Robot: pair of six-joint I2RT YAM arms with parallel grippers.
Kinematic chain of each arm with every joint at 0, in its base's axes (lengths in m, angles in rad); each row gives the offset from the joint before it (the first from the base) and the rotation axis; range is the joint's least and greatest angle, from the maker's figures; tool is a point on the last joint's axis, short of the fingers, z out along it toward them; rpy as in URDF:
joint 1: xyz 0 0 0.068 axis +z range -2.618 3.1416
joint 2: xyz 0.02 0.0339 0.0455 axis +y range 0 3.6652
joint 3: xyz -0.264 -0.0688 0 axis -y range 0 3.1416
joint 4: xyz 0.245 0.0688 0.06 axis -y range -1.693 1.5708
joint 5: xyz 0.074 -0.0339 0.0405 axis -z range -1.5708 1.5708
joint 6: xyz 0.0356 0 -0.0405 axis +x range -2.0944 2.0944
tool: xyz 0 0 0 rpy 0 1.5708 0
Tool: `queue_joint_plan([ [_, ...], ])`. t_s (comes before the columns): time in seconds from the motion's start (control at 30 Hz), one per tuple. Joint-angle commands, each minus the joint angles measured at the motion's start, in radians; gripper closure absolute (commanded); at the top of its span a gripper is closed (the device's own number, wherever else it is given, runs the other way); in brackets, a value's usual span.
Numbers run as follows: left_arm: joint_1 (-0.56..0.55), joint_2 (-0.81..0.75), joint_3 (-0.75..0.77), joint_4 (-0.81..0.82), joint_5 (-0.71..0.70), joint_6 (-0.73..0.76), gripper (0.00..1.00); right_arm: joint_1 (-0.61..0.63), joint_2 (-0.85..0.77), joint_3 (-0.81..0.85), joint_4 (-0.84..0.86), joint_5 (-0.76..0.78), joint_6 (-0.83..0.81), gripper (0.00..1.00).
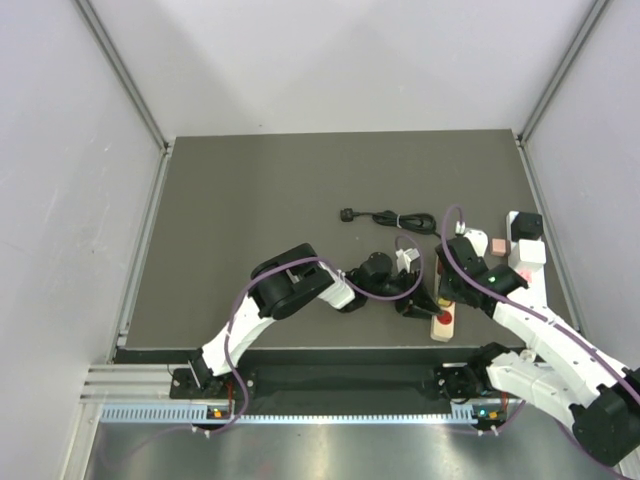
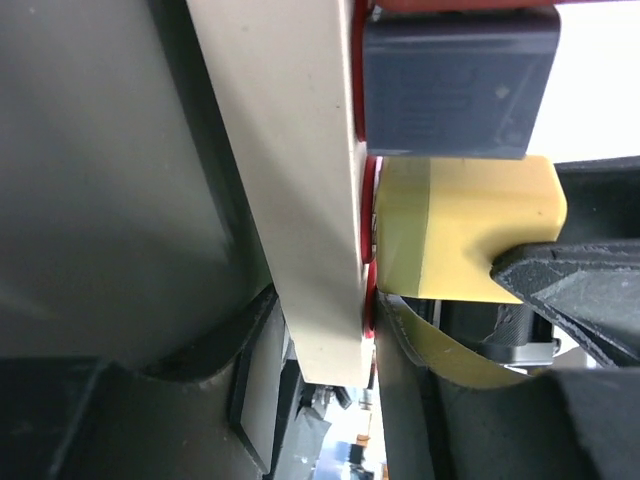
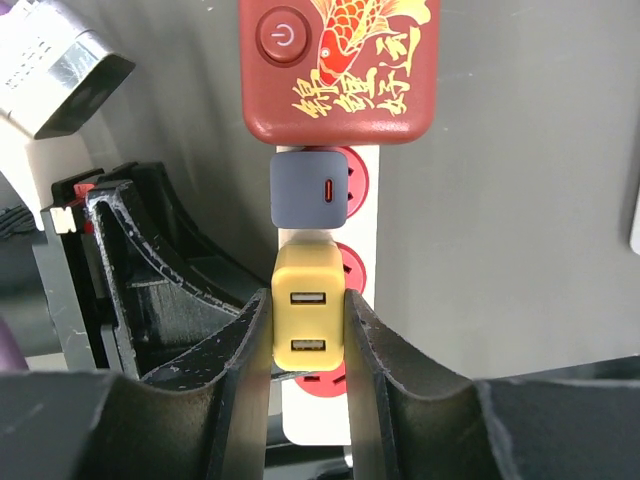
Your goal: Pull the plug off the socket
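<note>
Desk point(image 1: 250, 220): dark grey, carrying the power strip point(image 3: 367, 228) lower right of centre in the top view.
Yellow plug point(image 3: 309, 310): sitting in the strip under the grey plug point(image 3: 308, 190), lower centre of the right wrist view.
Right jaws: clamping the yellow plug's sides.
Left jaws: clamping the strip; partly open.
Pull: should be going straight out of the socket point(image 3: 353, 268), strip being pinned down, no twisting.
</note>
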Motion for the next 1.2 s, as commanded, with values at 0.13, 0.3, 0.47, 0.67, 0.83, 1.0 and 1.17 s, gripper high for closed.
queue_joint_plan([
  [0.13, -0.016, 0.042, 0.023, -0.188, -0.121, -0.017, 1.0, 0.019, -0.065, 0.099, 0.061, 0.047, 0.038, 1.0],
  [0.3, -0.012, 0.053, 0.023, -0.321, -0.202, -0.012, 1.0, 0.03, -0.091, 0.151, 0.029, 0.067, 0.05, 1.0],
  [0.47, -0.004, 0.076, 0.023, -0.327, -0.217, -0.043, 1.0, 0.058, -0.12, 0.177, -0.003, 0.119, 0.063, 1.0],
  [0.67, 0.007, 0.056, 0.029, -0.393, -0.248, -0.028, 1.0, 0.064, -0.148, 0.182, 0.016, 0.14, 0.015, 1.0],
  [0.83, 0.016, 0.06, 0.026, -0.384, -0.236, -0.098, 1.0, 0.064, -0.171, 0.133, 0.093, 0.149, -0.055, 1.0],
  [1.0, 0.023, 0.06, -0.008, -0.306, -0.227, -0.178, 1.0, 0.064, -0.191, 0.068, 0.22, 0.09, -0.089, 1.0],
  [1.17, 0.048, 0.062, -0.048, -0.253, -0.23, -0.222, 1.0, 0.064, -0.203, 0.031, 0.261, 0.016, -0.105, 1.0],
])
